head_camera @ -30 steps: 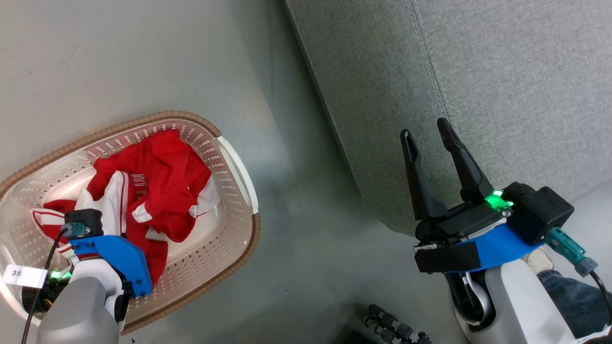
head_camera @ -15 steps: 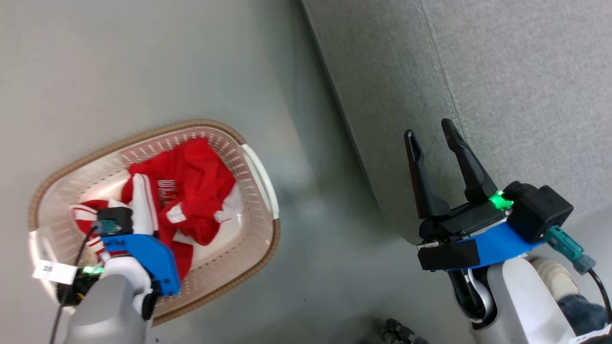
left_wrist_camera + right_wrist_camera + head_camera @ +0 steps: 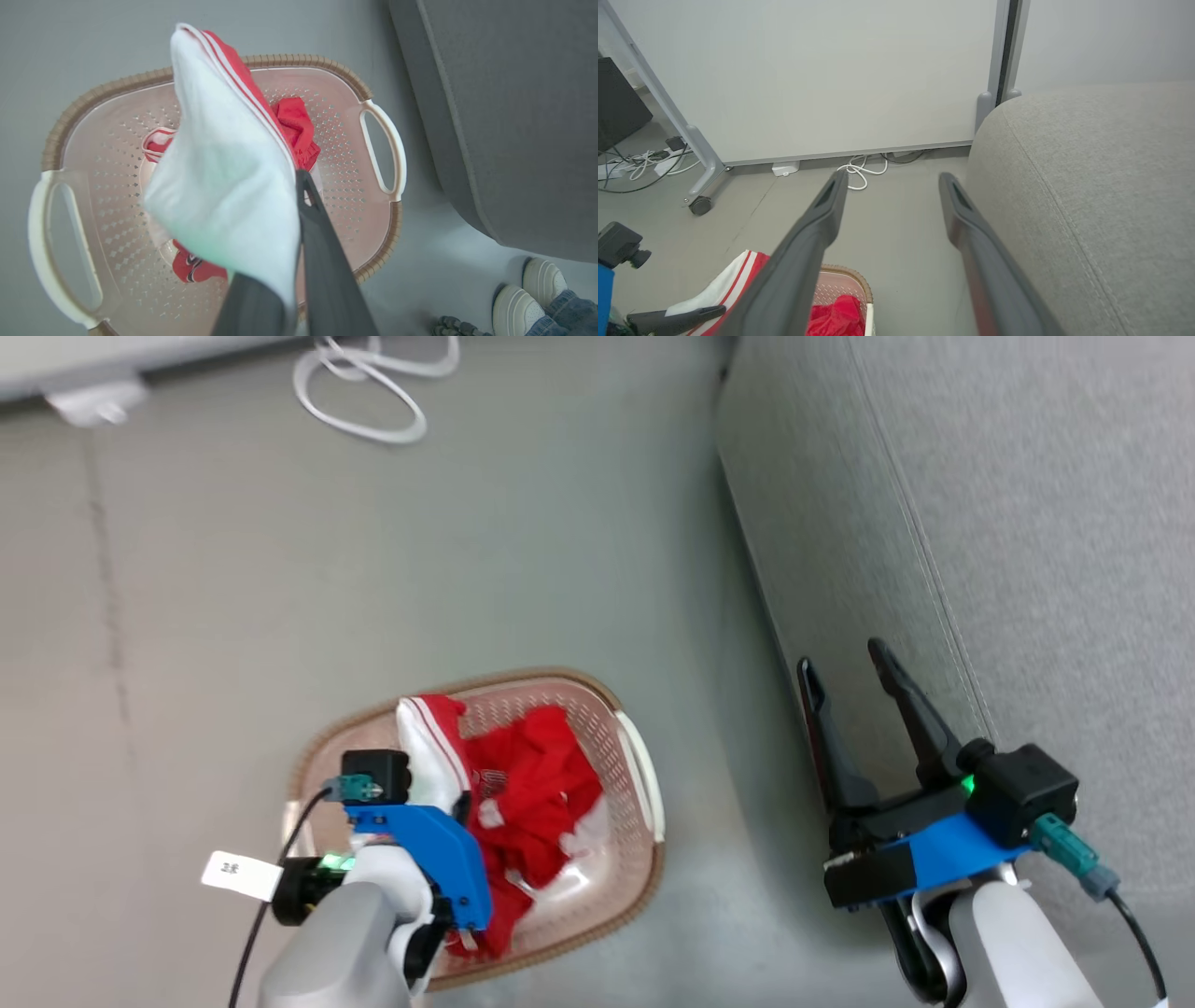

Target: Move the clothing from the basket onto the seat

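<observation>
Head view, starting over the basket (image 3: pixel 602 728): your left pincer (image 3: pixel 292 186) was down among the clothing (image 3: pixel 532 803) half a second ago; now it is up above the basket, shut tight on a white-panelled garment (image 3: pixel 224 186) with red stripes. (spotter)

Do not read the basket as moved, though. It sits smaller and lower in that view because the head camera has shifted; the basket itself looks to rest where it did on the floor (image 3: pixel 280 569). (planner)

Agreed. Inside the basket the rest of the clothing lies in a red heap, and whether the lifted garment trails into it you cannot tell from these views. (spotter)

Then lift a touch more before you swing, I'd judge, or the hem may drag its neighbours over the rim. Right of the basket? (planner)

Your right pincer (image 3: pixel 840 655), jaws wide apart with nothing between them, as before. It hangs between the basket and the seat (image 3: pixel 1027 523), which lies further right of the basket. (spotter)

So the pick has taken, by my reading: carry this garment rightward from the basket to the seat, and expect more trips for the heap. (planner)
</observation>
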Motion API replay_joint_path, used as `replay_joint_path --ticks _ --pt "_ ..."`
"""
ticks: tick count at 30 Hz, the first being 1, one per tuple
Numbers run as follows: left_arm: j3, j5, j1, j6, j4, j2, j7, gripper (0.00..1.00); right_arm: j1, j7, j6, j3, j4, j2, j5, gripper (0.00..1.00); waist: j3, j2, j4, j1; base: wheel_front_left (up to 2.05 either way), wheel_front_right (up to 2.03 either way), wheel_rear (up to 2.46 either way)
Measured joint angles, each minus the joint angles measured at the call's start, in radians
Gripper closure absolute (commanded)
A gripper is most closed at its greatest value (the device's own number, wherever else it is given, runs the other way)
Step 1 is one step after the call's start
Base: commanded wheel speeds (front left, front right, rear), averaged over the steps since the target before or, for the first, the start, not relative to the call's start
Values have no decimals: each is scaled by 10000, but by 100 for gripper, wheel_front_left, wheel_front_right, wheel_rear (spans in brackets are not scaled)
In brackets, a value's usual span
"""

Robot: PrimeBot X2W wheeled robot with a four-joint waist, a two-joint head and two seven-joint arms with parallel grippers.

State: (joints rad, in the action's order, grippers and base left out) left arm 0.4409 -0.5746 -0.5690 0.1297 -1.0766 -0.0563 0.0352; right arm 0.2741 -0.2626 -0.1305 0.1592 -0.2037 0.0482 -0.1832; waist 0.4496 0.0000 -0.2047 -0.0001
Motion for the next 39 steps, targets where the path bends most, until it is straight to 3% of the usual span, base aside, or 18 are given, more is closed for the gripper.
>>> replay_joint_path --ticks 10,20,32,39 --pt "1929 -1678 535 0 2569 50 291 100 -852 36 0 -144 -458 2 213 0 -2288 0 1215 -3 0 0 0" --pt "3028 -2508 -228 0 4366 56 186 100 -1436 364 0 31 -374 2 144 0 -3869 1 2029 -3 0 0 0" --pt "4190 -3133 -2340 -15 4890 58 -242 100 -1520 591 0 464 -303 2 52 0 -4204 0 1896 0 0 0 0" --pt "4959 -3747 -3150 -238 4993 56 -640 100 -1545 667 0 639 -351 2 25 0 -4360 0 1716 0 0 0 0"
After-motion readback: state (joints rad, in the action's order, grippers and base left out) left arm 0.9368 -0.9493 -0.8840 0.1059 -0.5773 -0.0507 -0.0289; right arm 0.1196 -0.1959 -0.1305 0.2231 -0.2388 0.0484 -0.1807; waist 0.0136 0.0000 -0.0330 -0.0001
